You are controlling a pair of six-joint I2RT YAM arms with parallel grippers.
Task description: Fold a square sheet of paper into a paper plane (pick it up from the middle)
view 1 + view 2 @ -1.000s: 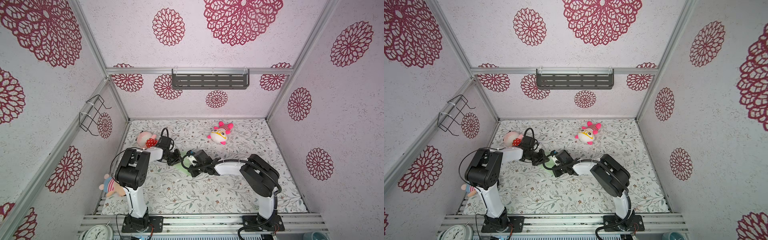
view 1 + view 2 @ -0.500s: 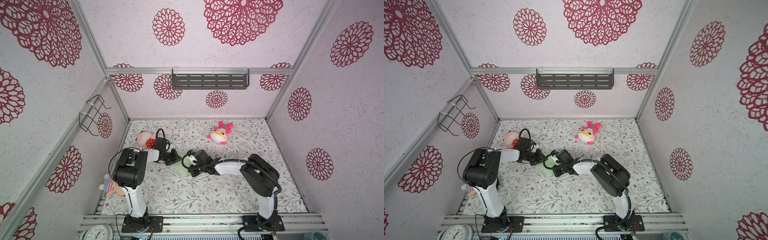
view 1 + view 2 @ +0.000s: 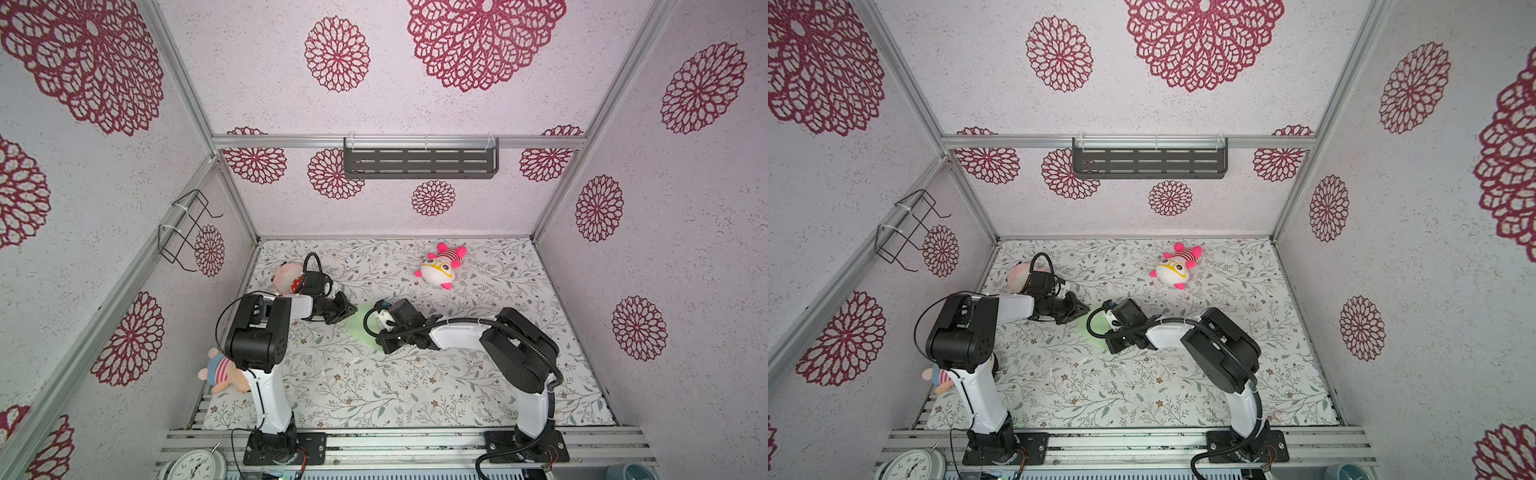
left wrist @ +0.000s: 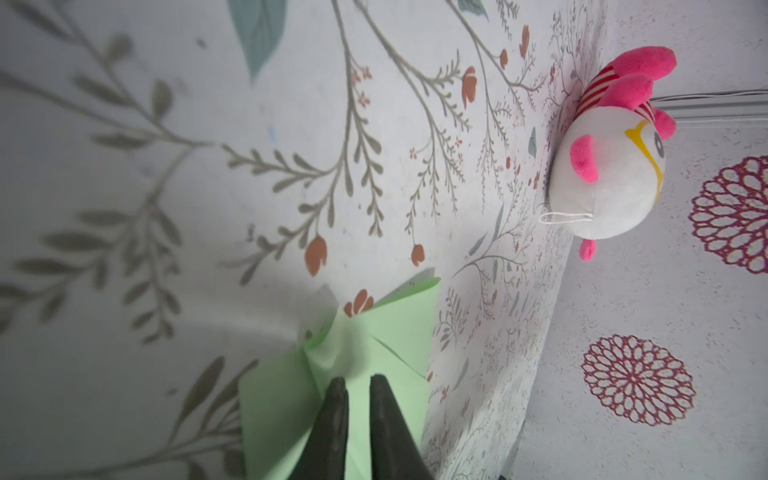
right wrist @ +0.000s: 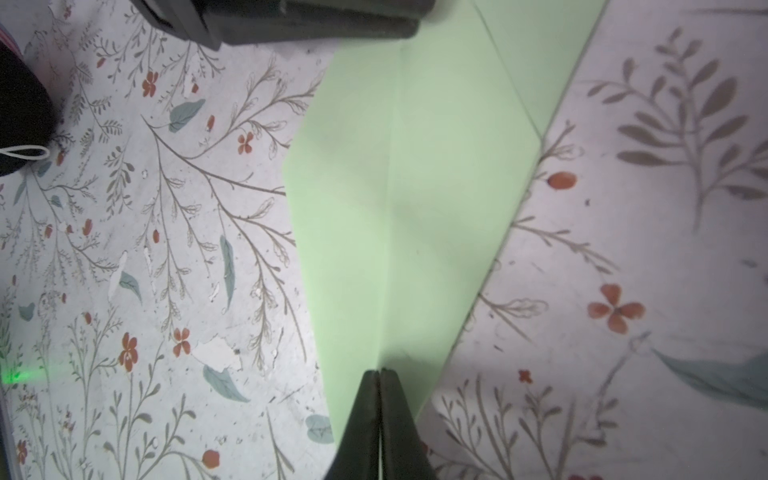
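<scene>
Near the middle of the floral-patterned counter point(image 3: 374, 386), between the 2 arms, lies the thin pale mint-green paper plane point(image 3: 360, 325). It is only half made: a flat kite shape with 1 centre crease. The right tool point(image 5: 379, 371) has its fingers pressed together, with the tips resting on that crease at the narrow end; whether they pinch it I cannot tell. The left tool point(image 4: 355, 380) is at the opposite, wider end, fingers a little apart, where the paper stands up in a small crumpled ridge. I judge the paper very light, limp, easy to slide and easy to crumple. A hold should therefore be on the layered centre crease, not on a single loose flap. Farther back, well apart, lies a round white and pink plush toy point(image 3: 440, 270).
</scene>
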